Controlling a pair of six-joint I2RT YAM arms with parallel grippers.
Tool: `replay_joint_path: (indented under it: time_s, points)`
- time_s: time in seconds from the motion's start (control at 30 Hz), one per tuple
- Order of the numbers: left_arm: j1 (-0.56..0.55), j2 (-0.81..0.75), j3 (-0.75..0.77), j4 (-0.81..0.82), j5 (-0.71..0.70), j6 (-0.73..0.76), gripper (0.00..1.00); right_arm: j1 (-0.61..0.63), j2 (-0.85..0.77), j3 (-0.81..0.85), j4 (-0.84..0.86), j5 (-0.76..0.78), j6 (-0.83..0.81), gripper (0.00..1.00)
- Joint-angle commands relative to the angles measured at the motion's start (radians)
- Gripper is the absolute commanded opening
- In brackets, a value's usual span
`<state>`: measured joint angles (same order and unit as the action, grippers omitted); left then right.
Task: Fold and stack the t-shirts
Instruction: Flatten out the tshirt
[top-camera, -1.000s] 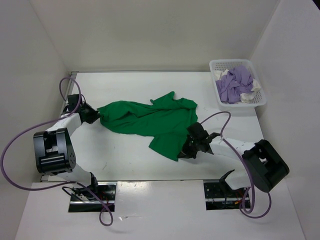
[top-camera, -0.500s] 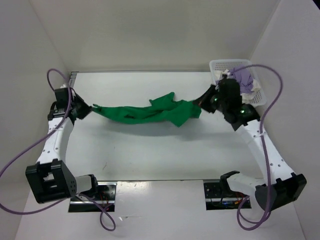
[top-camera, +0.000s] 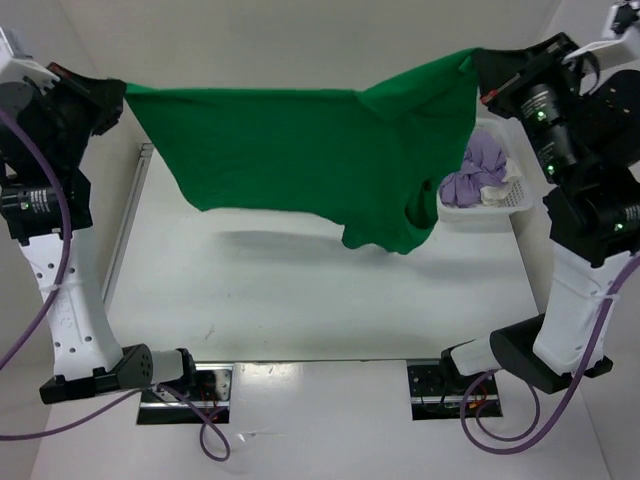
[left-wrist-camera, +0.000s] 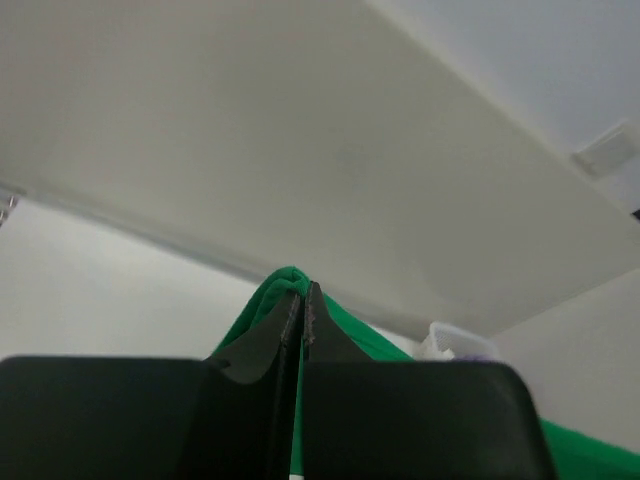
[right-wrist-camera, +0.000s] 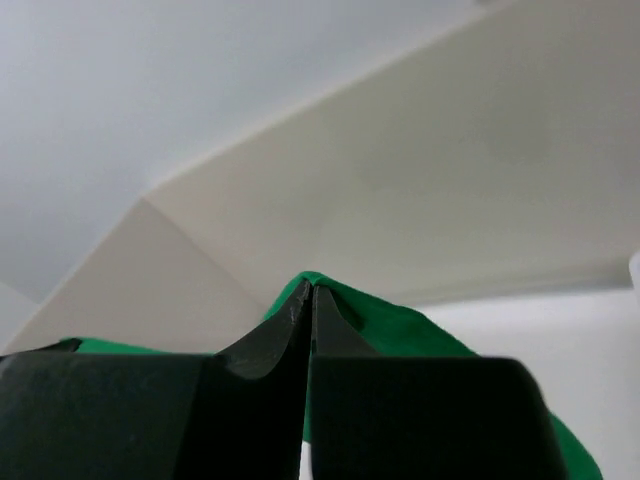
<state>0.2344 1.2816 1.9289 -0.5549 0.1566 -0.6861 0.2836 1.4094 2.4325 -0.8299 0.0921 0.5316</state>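
A green t-shirt (top-camera: 310, 150) hangs stretched in the air high above the table. My left gripper (top-camera: 122, 92) is shut on its left top corner, and my right gripper (top-camera: 478, 62) is shut on its right top corner. The shirt's lower edge droops lowest at the right. In the left wrist view the shut left gripper (left-wrist-camera: 302, 292) pinches green cloth (left-wrist-camera: 262, 310). In the right wrist view the shut right gripper (right-wrist-camera: 310, 292) pinches green cloth (right-wrist-camera: 400, 325).
A white basket (top-camera: 500, 205) at the back right of the table holds purple and white garments (top-camera: 478, 175), partly hidden behind the shirt. The white table (top-camera: 300, 290) lies below, with walls on three sides.
Both arms have risen high and spread apart. The green t-shirt has gone from lying crumpled on the table, to a stretched rope, to hanging open in the air.
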Motion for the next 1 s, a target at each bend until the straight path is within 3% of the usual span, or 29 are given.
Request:
replay_joint_path:
  time_s: [0.0, 0.2, 0.37, 0.57, 0.77, 0.97]
  points:
    - [0.006, 0.053, 0.104, -0.011, 0.000, -0.003, 0.00, -0.008, 0.049, 0.121, 0.001, 0.064, -0.053, 0.00]
    - [0.006, 0.139, 0.023, 0.062, -0.009, -0.012, 0.00, -0.018, 0.183, 0.063, 0.087, 0.060, -0.064, 0.00]
    - [0.006, 0.281, -0.091, 0.128, -0.009, -0.023, 0.00, -0.075, 0.437, 0.140, 0.078, 0.008, -0.047, 0.00]
    - [0.006, 0.467, 0.022, 0.138, 0.011, -0.041, 0.00, -0.125, 0.683, 0.377, 0.089, -0.075, 0.004, 0.00]
    - [0.006, 0.510, 0.266, 0.115, 0.024, -0.076, 0.00, -0.126, 0.628, 0.368, 0.228, -0.084, 0.034, 0.00]
    - [0.016, 0.478, 0.326, 0.136, 0.035, -0.098, 0.00, -0.135, 0.511, 0.324, 0.288, -0.107, 0.054, 0.00]
